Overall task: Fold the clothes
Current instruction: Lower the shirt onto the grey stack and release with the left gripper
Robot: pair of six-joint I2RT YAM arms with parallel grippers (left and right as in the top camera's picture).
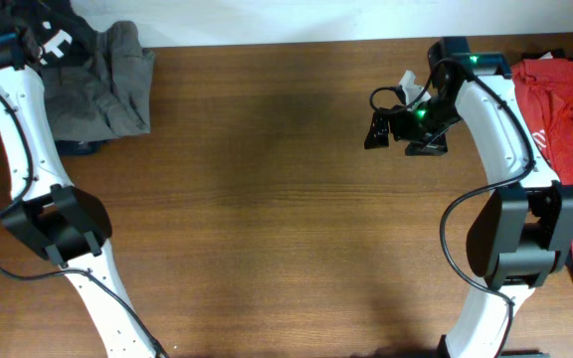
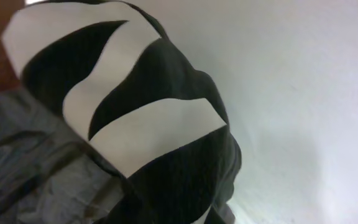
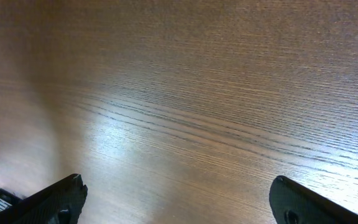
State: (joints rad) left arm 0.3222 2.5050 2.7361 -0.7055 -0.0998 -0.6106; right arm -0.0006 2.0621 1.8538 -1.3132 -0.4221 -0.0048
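The black T-shirt (image 1: 56,40) with bold white lettering is held up at the table's far left corner, over the grey garment (image 1: 112,80). In the left wrist view the black T-shirt (image 2: 166,124) fills the frame very close, with the grey garment (image 2: 23,162) at the left. My left gripper (image 1: 6,42) is closed on the black T-shirt; its fingers are hidden. The red T-shirt (image 1: 570,109) lies at the right edge. My right gripper (image 1: 406,127) (image 3: 178,190) is open and empty over bare wood, apart from all the clothes.
The wooden table (image 1: 267,199) runs between the two arms. A white wall (image 2: 303,93) stands behind the left pile. A small dark object (image 1: 80,147) peeks out under the grey garment's front edge.
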